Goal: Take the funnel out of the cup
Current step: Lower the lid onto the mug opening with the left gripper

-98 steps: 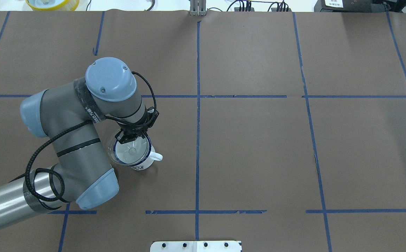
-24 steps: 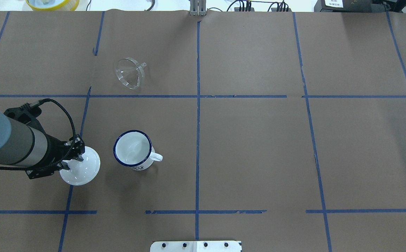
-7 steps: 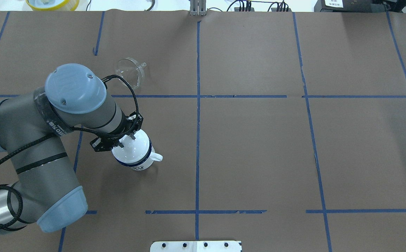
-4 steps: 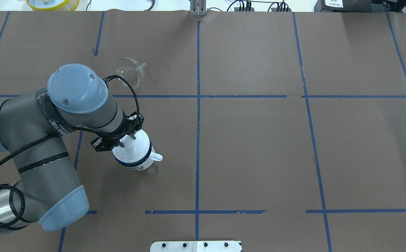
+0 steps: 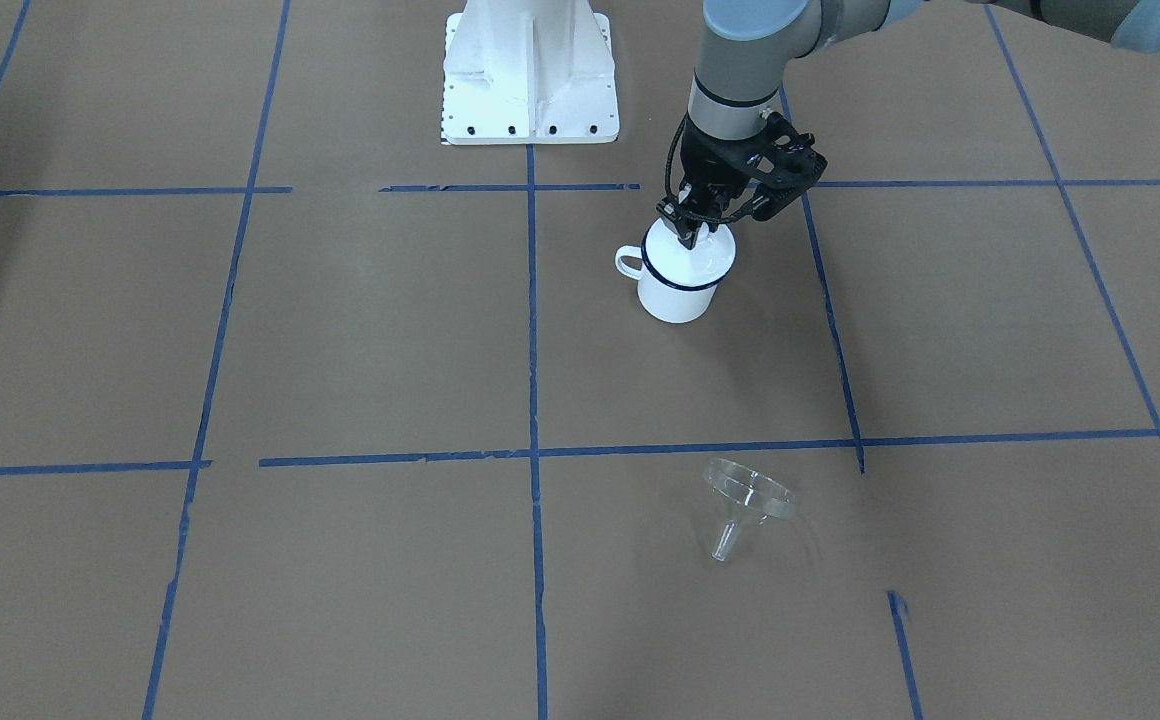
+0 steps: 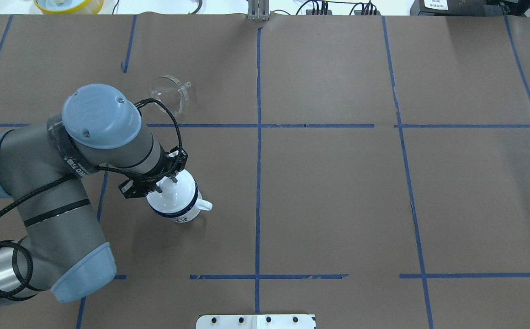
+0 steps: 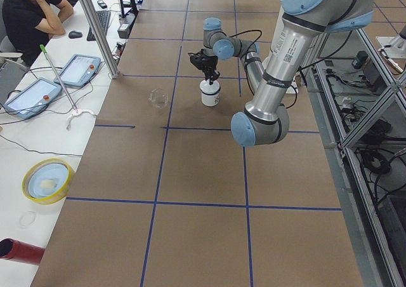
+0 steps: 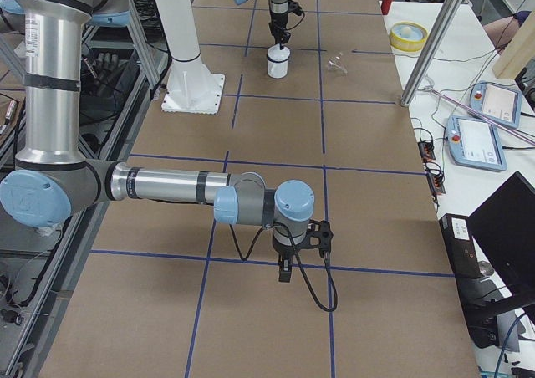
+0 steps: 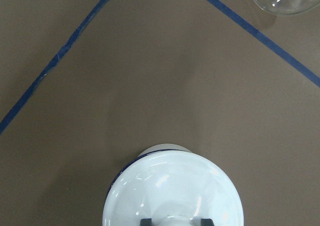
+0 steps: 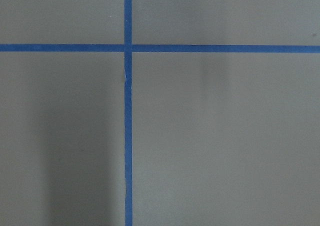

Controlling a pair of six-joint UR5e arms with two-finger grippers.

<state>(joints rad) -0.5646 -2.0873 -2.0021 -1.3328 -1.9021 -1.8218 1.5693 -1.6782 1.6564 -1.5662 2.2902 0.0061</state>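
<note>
Left hand [image 5: 688, 236] of mine hangs straight down over the cup [image 5: 675, 298], pinching the small knob on top of a white domed lid [image 5: 705, 258]. From my left wrist camera I see both fingertips [image 9: 146, 221] at the bottom edge, with the knob filling the gap between them.

Under everything, the tabletop [image 6: 338, 205] is covered in brown paper and divided into large squares by blue tape lines [image 5: 532, 350]. My left arm [image 6: 41, 183] comes in bent at the elbow, its wrist turned down above the cup's square. My right arm [image 8: 159, 186] stretches low over another part of the tabletop, well apart from the cup. My right hand [image 8: 285, 271] points down near a tape line, and its fingers are spread wide. Its wrist camera shows only paper and two crossing tape lines. My white base plate [image 5: 530, 80] stands near the cup.

The cup is upright, white with a dark blue rim, its loop handle toward my right, and the lid is seated on its mouth. The clear funnel [image 5: 748, 497] is out of the cup. It lies tipped over on the tabletop, resting on its rim and spout, in the next square beyond a tape line, well apart from the cup on the side away from my base.
</note>
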